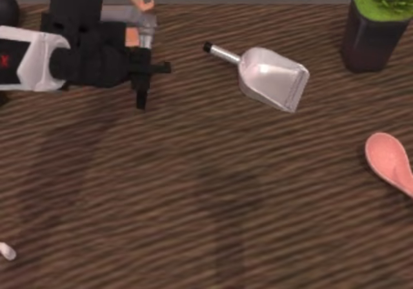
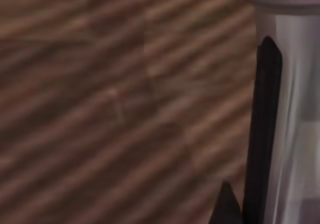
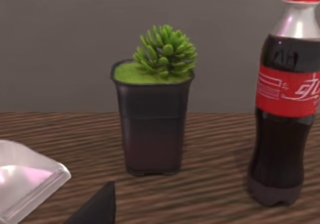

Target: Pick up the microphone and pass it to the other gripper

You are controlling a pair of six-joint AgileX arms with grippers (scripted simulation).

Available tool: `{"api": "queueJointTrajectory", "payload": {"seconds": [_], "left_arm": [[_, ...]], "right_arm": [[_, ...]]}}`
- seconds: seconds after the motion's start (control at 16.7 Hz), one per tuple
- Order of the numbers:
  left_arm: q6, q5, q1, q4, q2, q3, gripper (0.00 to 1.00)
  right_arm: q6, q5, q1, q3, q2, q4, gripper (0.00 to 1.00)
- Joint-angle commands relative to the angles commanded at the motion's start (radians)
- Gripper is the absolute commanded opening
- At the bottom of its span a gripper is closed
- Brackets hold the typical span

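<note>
The counter (image 1: 193,192) is dark brown with fine wavy stripes of lighter brown running across it. The scoop (image 1: 274,77) is pale silver, its handle grey with a black tip. A pink spoon (image 1: 390,161) lies at the right edge. The plant pot (image 3: 152,129) is near-black, topped with bright green moss and a green spiky succulent (image 3: 165,49). The cola bottle (image 3: 285,99) is dark brown with a red label bearing white lettering, and a red cap. The left arm (image 1: 39,60) has white-grey casing; its pincer (image 1: 145,76) is black.
</note>
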Motion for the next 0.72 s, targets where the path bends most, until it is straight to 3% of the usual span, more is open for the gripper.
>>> {"api": "queueJointTrajectory", "payload": {"seconds": [0.36, 0.54, 0.72], "left_arm": [[0.081, 0.204, 0.021, 0.548, -0.135, -0.163, 0.0], [0.115, 0.275, 0.03, 0.708, -0.202, -0.212, 0.0], [0.132, 0.306, 0.034, 0.775, -0.239, -0.234, 0.0]], "right_arm": [[0.0, 0.0, 0.0, 0.0, 0.0, 0.0, 1.0], [0.0, 0.0, 0.0, 0.0, 0.0, 0.0, 1.0], [0.0, 0.0, 0.0, 0.0, 0.0, 0.0, 1.0]]}}
